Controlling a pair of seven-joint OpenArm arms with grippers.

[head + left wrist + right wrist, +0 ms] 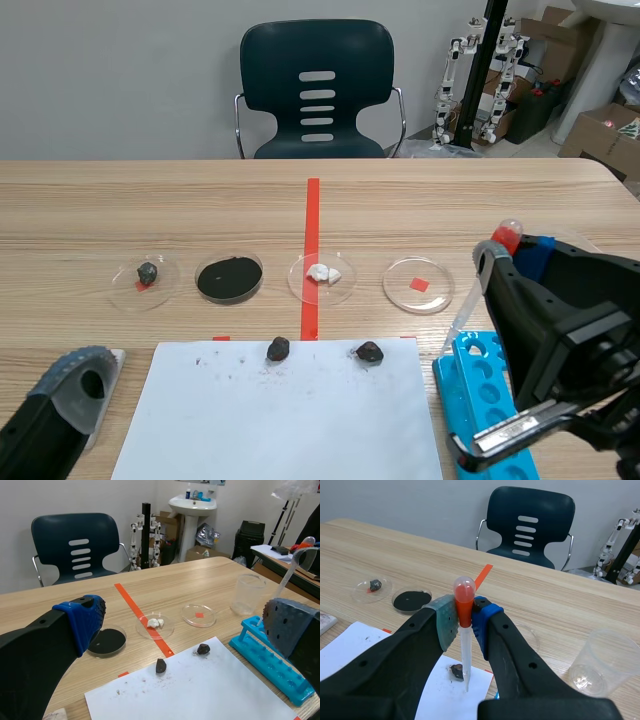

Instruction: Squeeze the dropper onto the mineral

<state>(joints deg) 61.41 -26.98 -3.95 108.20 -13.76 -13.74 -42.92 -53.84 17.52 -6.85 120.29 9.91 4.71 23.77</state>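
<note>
Right fingers are clamped on the dropper at its orange bulb, held up clear of the blue rack. Left fingers sit wide open, idle. Pickup looks done; carrying it over a rock on the paper and squeezing is what's left.

1. Dropper: in the scene view you saw only its red bulb and a sliver of tube; the right gripper hid the rest.
2. Mineral by the dropper's tip: one edge hidden behind the tube in the right wrist view.
3. Blue rack: partly covered by the right gripper and cut by the edge; you could not count its holes.
4. White paper: near side cut off.
5. Clear cup: 1 side cut off.
6. White block: only a corner showed; you could not identify it.
</note>
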